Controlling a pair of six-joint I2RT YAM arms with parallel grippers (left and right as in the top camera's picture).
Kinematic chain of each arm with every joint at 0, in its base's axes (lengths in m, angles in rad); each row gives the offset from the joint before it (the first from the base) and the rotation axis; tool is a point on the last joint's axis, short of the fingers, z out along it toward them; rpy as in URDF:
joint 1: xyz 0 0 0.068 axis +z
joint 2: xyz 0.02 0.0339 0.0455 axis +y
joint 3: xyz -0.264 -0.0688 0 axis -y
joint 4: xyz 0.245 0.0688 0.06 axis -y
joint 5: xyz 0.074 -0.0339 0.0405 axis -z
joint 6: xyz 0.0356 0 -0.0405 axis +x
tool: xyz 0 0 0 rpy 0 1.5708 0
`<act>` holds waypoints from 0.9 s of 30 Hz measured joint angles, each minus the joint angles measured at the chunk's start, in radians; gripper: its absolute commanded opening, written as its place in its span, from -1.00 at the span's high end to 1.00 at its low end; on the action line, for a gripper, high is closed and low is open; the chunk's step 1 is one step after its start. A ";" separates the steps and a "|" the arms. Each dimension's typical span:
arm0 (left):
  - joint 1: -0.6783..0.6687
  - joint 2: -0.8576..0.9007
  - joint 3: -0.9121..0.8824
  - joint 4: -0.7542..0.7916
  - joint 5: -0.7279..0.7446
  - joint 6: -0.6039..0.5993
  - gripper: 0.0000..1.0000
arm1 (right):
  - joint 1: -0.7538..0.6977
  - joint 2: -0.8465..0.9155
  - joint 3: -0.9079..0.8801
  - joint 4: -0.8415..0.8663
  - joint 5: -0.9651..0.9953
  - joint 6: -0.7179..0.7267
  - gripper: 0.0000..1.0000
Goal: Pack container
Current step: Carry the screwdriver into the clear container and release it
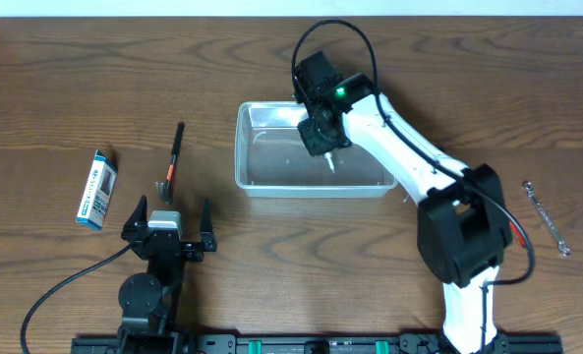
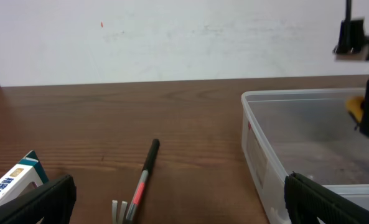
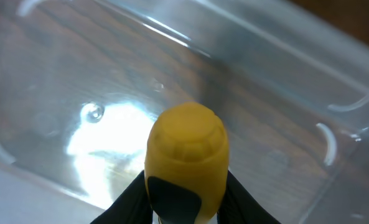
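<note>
a yellow-handled tool [image 3: 187,149] is being gripped tight by the right gripper [image 1: 322,138], with the clear container [image 1: 262,185] sitting directly underneath it; the left gripper [image 1: 170,216] is being held wide open, container off ahead and to its right

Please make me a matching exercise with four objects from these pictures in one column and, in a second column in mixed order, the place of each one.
Objects
1. container
2. blue-and-white box
3. wrench
4. yellow-handled tool

Places
A. on the table at the far right, beyond the right arm
B. held in the right gripper, over the container
C. on the middle of the table
D. on the table at the far left

Pairs: 1-C, 2-D, 3-A, 4-B
</note>
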State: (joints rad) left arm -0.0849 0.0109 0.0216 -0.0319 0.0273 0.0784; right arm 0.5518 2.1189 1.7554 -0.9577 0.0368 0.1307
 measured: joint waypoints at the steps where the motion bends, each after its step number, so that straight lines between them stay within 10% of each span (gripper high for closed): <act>1: 0.000 0.000 0.000 0.000 0.000 0.000 -0.96 | 0.000 0.013 0.000 0.000 0.001 0.014 0.64; 13: 0.000 0.000 0.000 0.000 0.000 0.000 -0.96 | -0.010 0.070 0.000 0.000 0.009 0.142 0.61; 27: 0.000 0.000 0.000 0.000 0.000 0.000 -0.96 | -0.011 0.086 0.000 -0.003 0.027 0.226 -0.21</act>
State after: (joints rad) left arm -0.0849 0.0109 0.0216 -0.0319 0.0273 0.0784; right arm 0.5407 2.2051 1.7554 -0.9607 0.0635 0.3569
